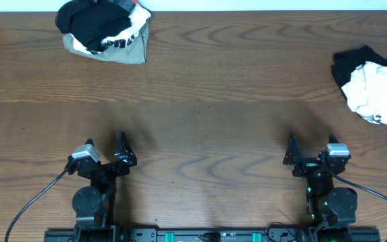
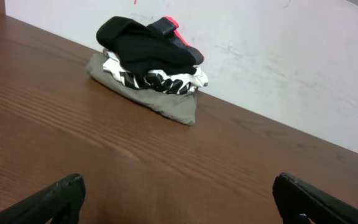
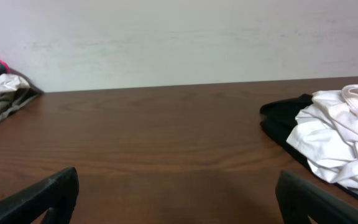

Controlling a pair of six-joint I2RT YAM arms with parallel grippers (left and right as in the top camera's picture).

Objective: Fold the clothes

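A pile of clothes (image 1: pixel 104 30), black, white, olive and a bit of red, lies at the far left of the table; it also shows in the left wrist view (image 2: pixel 151 68) and at the left edge of the right wrist view (image 3: pixel 2 93). A second pile, a crumpled white garment on a black one (image 1: pixel 375 87), lies at the right edge and shows in the right wrist view (image 3: pixel 331 134). My left gripper (image 1: pixel 107 156) is open and empty near the front edge (image 2: pixel 179 199). My right gripper (image 1: pixel 309 156) is open and empty near the front right (image 3: pixel 179 199).
The brown wooden table (image 1: pixel 200 114) stretches between the two piles. A white wall (image 3: pixel 179 37) stands behind the table's far edge. Arm bases and cables sit at the front edge (image 1: pixel 207 234).
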